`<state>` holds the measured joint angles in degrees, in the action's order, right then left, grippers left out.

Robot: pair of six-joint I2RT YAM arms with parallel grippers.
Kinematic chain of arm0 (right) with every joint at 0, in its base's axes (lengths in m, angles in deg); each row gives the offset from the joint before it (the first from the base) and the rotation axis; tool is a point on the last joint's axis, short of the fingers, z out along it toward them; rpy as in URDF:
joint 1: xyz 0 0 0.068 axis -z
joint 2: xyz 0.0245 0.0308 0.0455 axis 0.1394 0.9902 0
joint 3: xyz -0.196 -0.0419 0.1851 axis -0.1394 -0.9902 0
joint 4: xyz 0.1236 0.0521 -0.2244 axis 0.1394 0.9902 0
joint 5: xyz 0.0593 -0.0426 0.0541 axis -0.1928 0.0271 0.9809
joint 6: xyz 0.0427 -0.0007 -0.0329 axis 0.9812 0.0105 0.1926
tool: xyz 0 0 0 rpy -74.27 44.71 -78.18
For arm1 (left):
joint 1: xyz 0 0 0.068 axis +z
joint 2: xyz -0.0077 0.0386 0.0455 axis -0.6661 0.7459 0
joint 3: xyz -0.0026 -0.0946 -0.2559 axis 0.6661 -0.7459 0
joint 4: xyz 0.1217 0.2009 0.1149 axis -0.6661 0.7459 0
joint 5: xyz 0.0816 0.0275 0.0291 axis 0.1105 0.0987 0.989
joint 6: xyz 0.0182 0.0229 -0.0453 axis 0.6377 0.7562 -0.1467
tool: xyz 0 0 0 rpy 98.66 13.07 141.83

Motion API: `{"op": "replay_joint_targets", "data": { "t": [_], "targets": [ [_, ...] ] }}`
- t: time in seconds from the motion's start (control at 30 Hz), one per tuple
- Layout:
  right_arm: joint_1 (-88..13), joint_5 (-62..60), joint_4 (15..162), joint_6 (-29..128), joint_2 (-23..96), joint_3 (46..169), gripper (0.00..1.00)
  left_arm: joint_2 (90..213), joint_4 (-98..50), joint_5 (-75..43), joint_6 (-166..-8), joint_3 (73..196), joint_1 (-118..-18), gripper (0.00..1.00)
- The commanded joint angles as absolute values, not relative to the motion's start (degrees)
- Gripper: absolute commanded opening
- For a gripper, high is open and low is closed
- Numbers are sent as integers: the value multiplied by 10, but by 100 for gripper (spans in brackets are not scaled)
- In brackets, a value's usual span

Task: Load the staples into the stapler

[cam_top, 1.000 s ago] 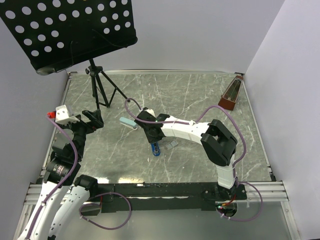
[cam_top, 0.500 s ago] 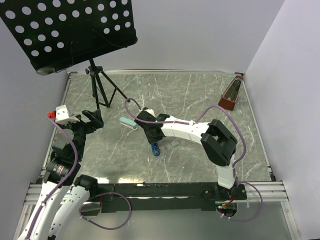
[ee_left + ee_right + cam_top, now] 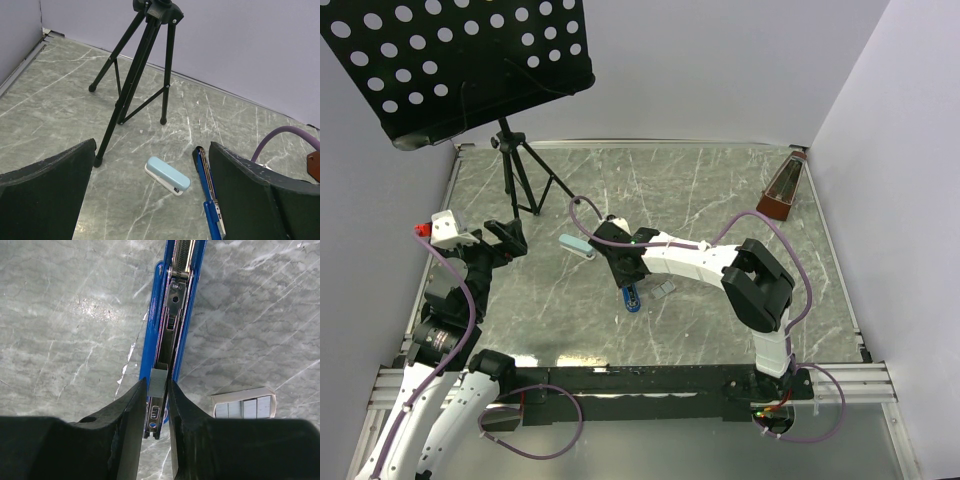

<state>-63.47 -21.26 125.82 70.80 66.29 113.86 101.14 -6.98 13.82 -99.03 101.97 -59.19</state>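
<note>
Between the tips of the right arm's black fingers (image 3: 120, 440), a small silvery-grey metal strip of staples (image 3: 159, 381) is being let go, both tips being drawn away from its sides. Directly under it, the slim dark blue stapler (image 3: 172, 325) is laid open on the grey marbled worktop (image 3: 60, 315). Its bare metal channel is turned upward and runs away from the fingers to the top edge of the right wrist view, where its far end is cut off. The strip is lined up with the near part of that channel; whether it touches the metal cannot be told. The edges of the stapler's near end are covered by the fingertips. Just right of the fingers, apart from the stapler, a small whitish cardboard tray (image 3: 244, 403) with more grey strips in it is seen.

In the top view the strip is too small to be made out, and most of the stapler is hidden under the right wrist, only its blue near end being shown.

The left arm's fingers (image 3: 45, 200) are spread wide and released, well to the left of the stapler. In the gap between them a pale blue oblong case (image 3: 168, 175) is seen lying on the worktop, with the black tripod of a music stand (image 3: 135, 75) beyond it. There the stapler is half hidden behind one finger. A brown pyramid-shaped metronome (image 3: 782, 192) is seen at the far right corner.
</note>
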Motion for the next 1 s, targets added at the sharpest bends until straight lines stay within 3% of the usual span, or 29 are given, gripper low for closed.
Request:
{"op": "replay_joint_targets", "data": {
  "t": [0.0,0.97],
  "targets": [
    [-635,-222,1248,714,649,1142,32,1015,-81,133,-995,1016,-589,99],
    [-637,-288,1282,692,669,1153,31,1014,-81,131,-994,1016,-589,99]
  ]
}}
